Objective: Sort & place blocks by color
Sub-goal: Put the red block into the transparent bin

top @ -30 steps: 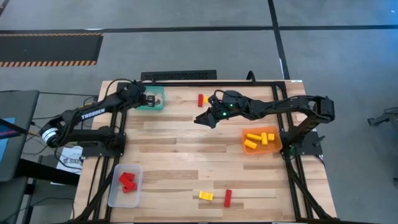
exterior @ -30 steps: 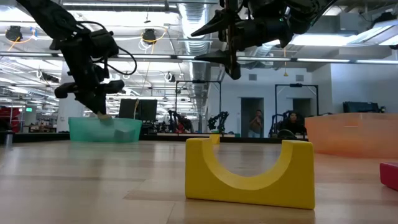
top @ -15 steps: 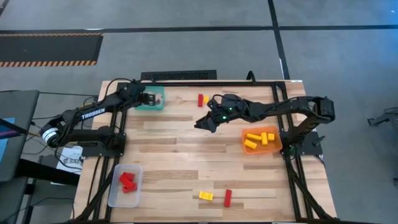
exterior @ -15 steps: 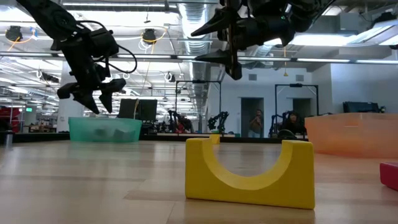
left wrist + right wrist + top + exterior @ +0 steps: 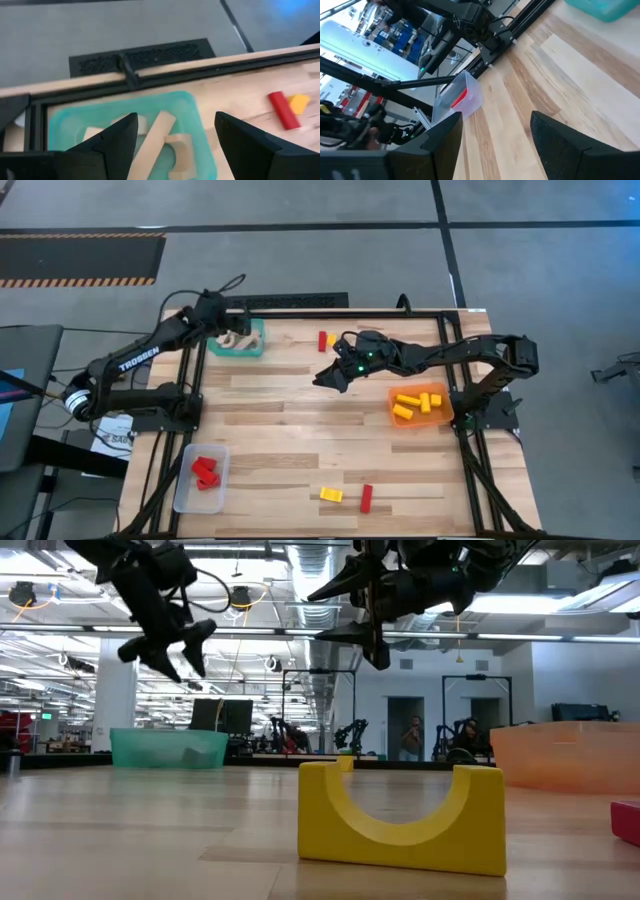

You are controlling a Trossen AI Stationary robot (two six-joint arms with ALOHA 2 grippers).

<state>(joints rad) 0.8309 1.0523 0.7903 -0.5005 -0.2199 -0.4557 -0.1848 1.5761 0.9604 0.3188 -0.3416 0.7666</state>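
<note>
My left gripper [image 5: 226, 332] is open and empty, high above the teal tray [image 5: 252, 348] at the far left. Its fingers also show in the low view [image 5: 165, 652]. Several pale wood blocks [image 5: 159, 136] lie in that tray. My right gripper [image 5: 322, 375] hangs open and empty over the table's middle and shows high in the low view [image 5: 352, 610]. A red block [image 5: 322, 340] and a yellow block [image 5: 332, 339] lie together near the far edge. A yellow arch block [image 5: 330, 494] and a red block [image 5: 366, 498] lie near the front edge.
An orange tray [image 5: 440, 416] with several yellow blocks stands at the right. A clear tray [image 5: 185, 492] with red blocks stands at the front left. A black frame rail [image 5: 300, 312] runs along the far edge. Bare wood lies between the trays.
My left gripper has opened over the teal tray, then risen well above it and drawn back a little toward the far left corner. The pale wood blocks stay in the tray.
</note>
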